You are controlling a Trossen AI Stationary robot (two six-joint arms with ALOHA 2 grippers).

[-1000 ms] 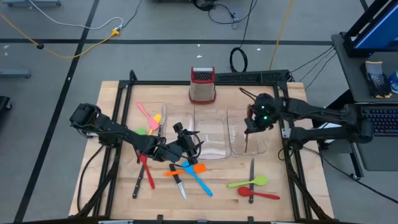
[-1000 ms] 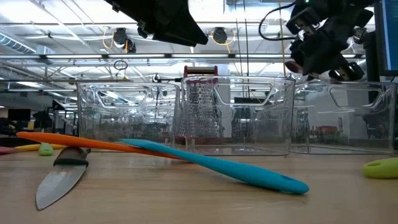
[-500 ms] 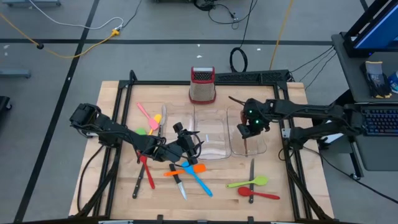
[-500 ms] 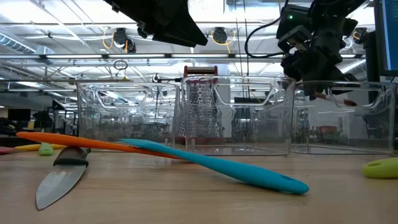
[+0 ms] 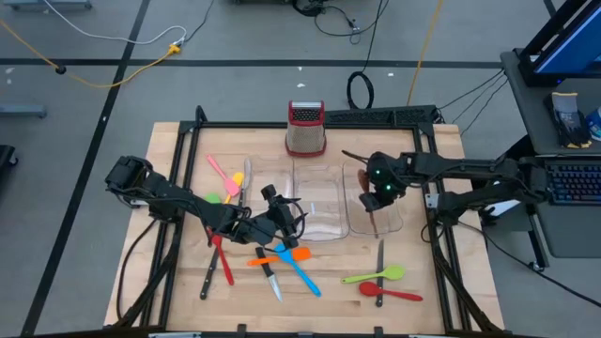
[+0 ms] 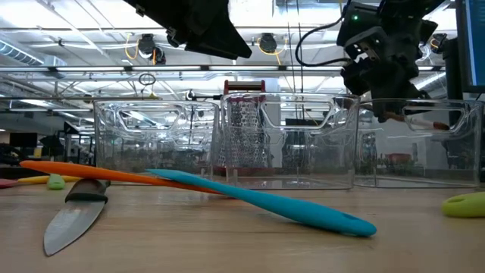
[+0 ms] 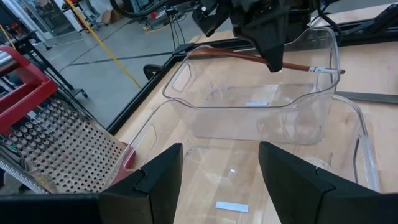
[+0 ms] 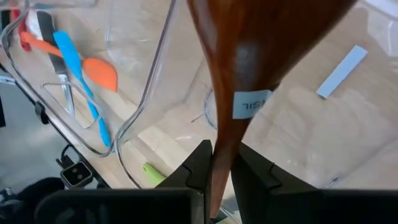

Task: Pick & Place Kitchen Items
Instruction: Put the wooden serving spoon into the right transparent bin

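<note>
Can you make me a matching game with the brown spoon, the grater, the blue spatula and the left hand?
Things:
1. brown spoon
2. grater
3. blue spatula
4. left hand

Places or states:
A. lying on the table in front of the bins, across the orange spatula
B. open and empty, beside the middle bin
C. gripped by the right hand, over the right bin
D. standing at the back of the table, behind the bins

Pairs: 1-C, 2-D, 3-A, 4-B
</note>
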